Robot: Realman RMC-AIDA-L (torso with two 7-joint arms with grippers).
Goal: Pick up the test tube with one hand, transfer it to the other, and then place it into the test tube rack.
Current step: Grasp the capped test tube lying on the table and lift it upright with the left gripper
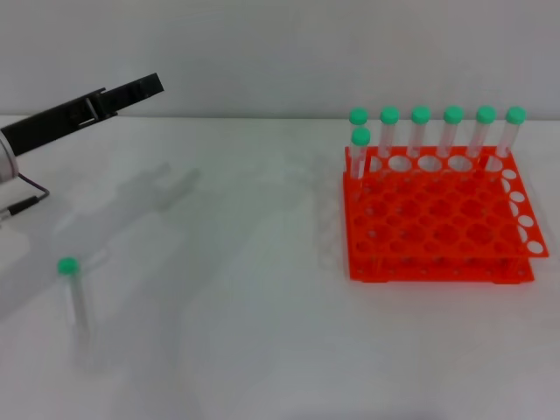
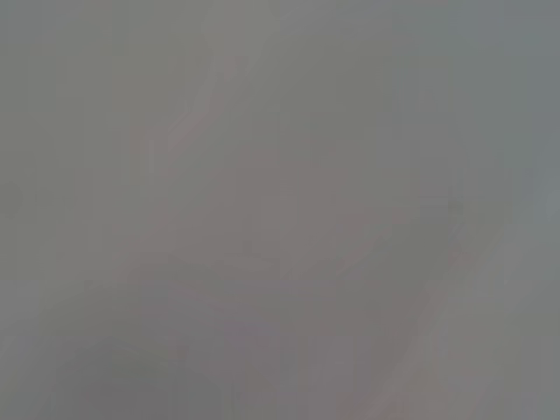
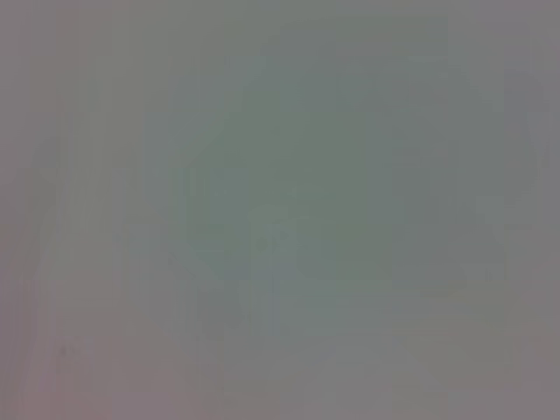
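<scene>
A clear test tube [image 1: 77, 306] with a green cap lies on the white table at the near left. My left gripper [image 1: 147, 88] is a black fork that reaches in from the left edge, high above the table and well behind the tube, with nothing in it. The orange-red test tube rack [image 1: 433, 219] stands at the right, with several green-capped tubes [image 1: 421, 131] upright along its back rows. My right gripper is out of view. Both wrist views show only a plain grey blur.
The white table [image 1: 245, 262] runs from the lying tube to the rack. The left arm's shadow falls on it at mid left. A thin black cable [image 1: 26, 197] hangs by the left arm at the left edge.
</scene>
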